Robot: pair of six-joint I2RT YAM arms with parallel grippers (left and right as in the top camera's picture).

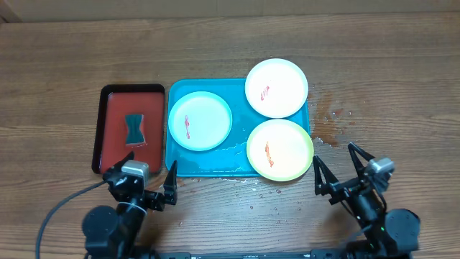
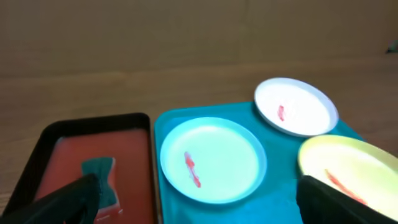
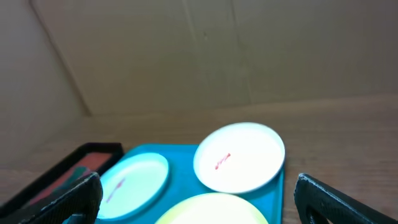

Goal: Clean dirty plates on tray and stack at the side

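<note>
I'm seeing the pale blue plate (image 1: 200, 121) lying at nine o'clock on the tray (image 1: 208, 164), the white plate (image 1: 276, 88) at one, the yellow-green plate (image 1: 279, 150) at five. The left gripper (image 1: 151, 161) and right gripper (image 1: 333, 152) are sitting off its seven and five, fingers wide, touching nothing.

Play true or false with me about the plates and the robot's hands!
1. The blue plate, the white plate and the yellow-green plate each carry a red smear. True.
2. The plates are stacked. False: they lie side by side on the turquoise tray.
3. A teal sponge lies in the red tray. True.
4. The left gripper holds a plate. False: it is open and empty, and so is the right gripper.
</note>
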